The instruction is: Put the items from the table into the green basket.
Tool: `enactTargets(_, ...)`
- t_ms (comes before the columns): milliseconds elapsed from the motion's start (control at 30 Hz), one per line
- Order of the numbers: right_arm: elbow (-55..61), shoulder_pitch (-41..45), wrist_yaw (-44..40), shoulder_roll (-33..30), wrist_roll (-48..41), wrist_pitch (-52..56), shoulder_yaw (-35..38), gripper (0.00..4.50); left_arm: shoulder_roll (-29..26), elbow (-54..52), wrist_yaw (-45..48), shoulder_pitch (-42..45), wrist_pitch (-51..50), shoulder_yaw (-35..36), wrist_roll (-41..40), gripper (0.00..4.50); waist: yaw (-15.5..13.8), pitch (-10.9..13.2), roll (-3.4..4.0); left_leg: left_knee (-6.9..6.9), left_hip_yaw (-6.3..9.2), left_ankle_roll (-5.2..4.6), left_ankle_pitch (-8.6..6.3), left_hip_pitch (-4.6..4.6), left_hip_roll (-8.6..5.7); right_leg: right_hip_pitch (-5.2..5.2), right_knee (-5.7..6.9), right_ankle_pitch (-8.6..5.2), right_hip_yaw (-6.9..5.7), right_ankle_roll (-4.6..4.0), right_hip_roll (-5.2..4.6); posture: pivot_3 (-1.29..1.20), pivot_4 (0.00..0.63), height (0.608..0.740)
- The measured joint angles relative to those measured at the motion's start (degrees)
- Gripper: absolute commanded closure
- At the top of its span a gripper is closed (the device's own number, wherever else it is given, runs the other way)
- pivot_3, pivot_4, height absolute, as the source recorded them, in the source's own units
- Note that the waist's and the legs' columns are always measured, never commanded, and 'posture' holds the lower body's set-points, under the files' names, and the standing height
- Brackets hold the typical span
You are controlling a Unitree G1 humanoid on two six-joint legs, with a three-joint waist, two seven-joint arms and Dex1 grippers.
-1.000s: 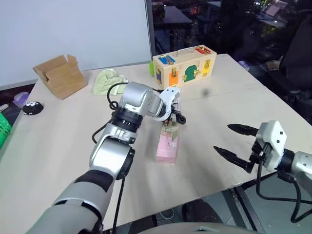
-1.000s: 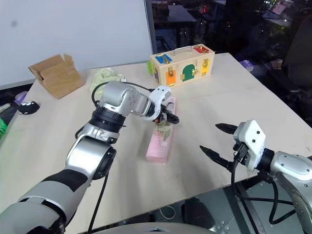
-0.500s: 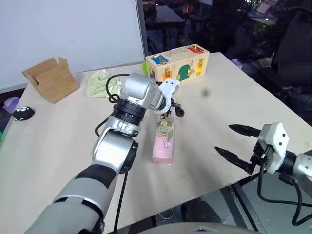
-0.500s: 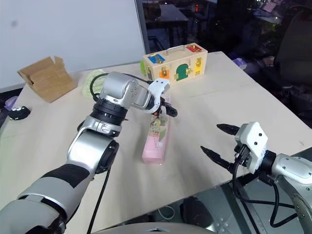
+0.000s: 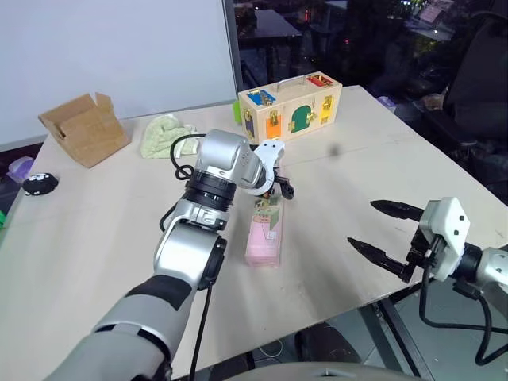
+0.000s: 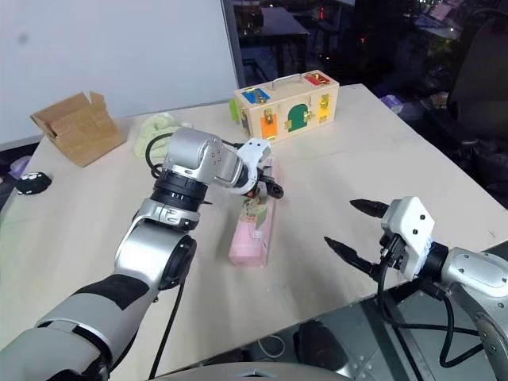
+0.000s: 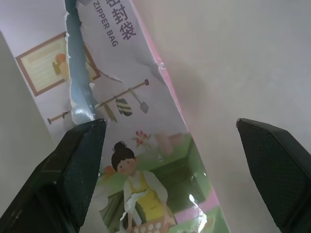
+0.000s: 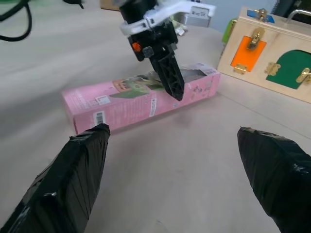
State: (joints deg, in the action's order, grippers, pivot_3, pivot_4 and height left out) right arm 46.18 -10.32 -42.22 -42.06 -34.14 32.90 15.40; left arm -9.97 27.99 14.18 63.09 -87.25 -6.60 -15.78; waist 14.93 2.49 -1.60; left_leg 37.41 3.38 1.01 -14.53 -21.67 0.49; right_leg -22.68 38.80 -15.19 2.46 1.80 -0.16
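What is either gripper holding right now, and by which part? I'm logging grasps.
Nothing is held. The left gripper is open over the pink carton, fingers not closed on it; the right gripper is open and empty.

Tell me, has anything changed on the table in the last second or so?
Hardly anything. The left gripper stays poised over the far part of the pink carton, fingers wide open astride it, not yet closed; it seems to have shifted slightly. The carton lies flat where it was. The right gripper still hangs open off the table's near edge. The wooden box and cardboard box have not moved.
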Motion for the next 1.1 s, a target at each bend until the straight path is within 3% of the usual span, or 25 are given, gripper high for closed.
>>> enactTargets(200,0.15,-0.07,-0.1,-0.92,0.09,-0.63,-0.65,0.0,0.77,2.36,-1.46,-1.02,1.83,1.09,1.72,0.07,0.21,0.0,0.0,0.0,-0.03,0.0,0.0,0.0,0.01,0.03,0.0,0.0,0.01,0.0,0.02,-0.33,0.013,0.74)
enactTargets(400,-0.02,-0.33,-0.27,-1.35,0.26,-1.25,-1.07,0.0,-2.74,-2.39,-0.86,-0.95,-1.77,2.1,1.48,0.07,0.09,0.07,0.01,0.0,0.04,0.0,0.0,-0.03,-0.01,-0.03,-0.01,0.0,-0.02,0.0,0.0,-0.31,0.004,0.74)
enactTargets(667,-0.36,-0.05,-0.73,-1.33,1.43,-2.47,-2.01,0.0,-3.24,-5.96,-0.24,-0.74,-1.52,3.53,0.99,0.07,-0.05,0.08,-0.01,0.0,0.12,0.0,0.0,-0.06,-0.08,-0.04,-0.01,-0.01,0.01,0.03,-0.09,-0.31,0.006,0.74)
enactTargets(1100,-0.74,-0.44,-0.7,-1.28,2.37,-3.2,-3.49,0.0,-8.16,-15.92,4.14,-2.57,-1.08,1.03,-1.3,0.07,-0.06,0.09,0.01,0.0,0.13,0.0,0.0,-0.06,-0.08,-0.04,0.0,-0.02,0.04,0.03,-0.09,-0.3,0.006,0.74)
